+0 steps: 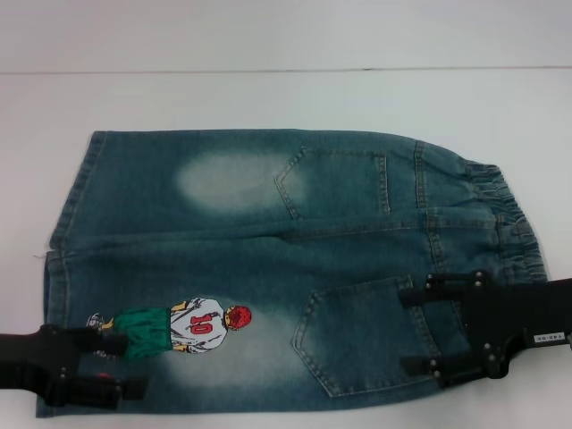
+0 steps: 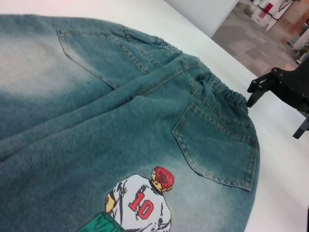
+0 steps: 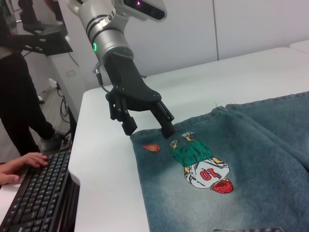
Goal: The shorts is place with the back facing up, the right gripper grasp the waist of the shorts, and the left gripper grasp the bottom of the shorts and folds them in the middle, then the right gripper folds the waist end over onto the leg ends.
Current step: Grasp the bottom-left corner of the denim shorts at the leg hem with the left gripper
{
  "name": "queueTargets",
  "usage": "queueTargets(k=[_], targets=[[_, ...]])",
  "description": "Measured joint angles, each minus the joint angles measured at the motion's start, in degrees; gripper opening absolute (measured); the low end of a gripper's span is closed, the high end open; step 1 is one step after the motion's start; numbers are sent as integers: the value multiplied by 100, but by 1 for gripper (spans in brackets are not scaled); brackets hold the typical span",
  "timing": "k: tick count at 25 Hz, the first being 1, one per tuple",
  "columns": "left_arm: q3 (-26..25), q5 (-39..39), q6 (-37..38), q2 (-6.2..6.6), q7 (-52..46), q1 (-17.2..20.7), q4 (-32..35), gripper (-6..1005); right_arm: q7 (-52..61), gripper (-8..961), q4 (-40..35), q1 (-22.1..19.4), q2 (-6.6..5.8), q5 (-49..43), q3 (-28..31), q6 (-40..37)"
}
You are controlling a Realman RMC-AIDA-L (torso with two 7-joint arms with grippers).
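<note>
The denim shorts (image 1: pixel 268 259) lie flat on the white table, back pockets up, with a printed number 10 player figure (image 1: pixel 192 326) on the near leg. The elastic waist (image 1: pixel 514 223) points right and the leg ends (image 1: pixel 58 268) point left. My left gripper (image 1: pixel 130 364) stands open at the near left corner of the leg hem. In the right wrist view the left gripper (image 3: pixel 148 130) has one fingertip (image 3: pixel 169 130) over the denim and the other just off the edge. My right gripper (image 1: pixel 404 329) is open over the near back pocket (image 1: pixel 357 335), beside the waist.
The white table (image 1: pixel 268 98) extends beyond the shorts at the back and left. Past the table's left edge, the right wrist view shows a black keyboard (image 3: pixel 38 193) with a person's hand (image 3: pixel 19 162) on it.
</note>
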Motion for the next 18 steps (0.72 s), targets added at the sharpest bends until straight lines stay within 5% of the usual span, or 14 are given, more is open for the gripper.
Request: queueTargets(k=[18], targets=[[256,65,43,-69,-117,4,107,930,29,881,0,23,0,14,-131,36]])
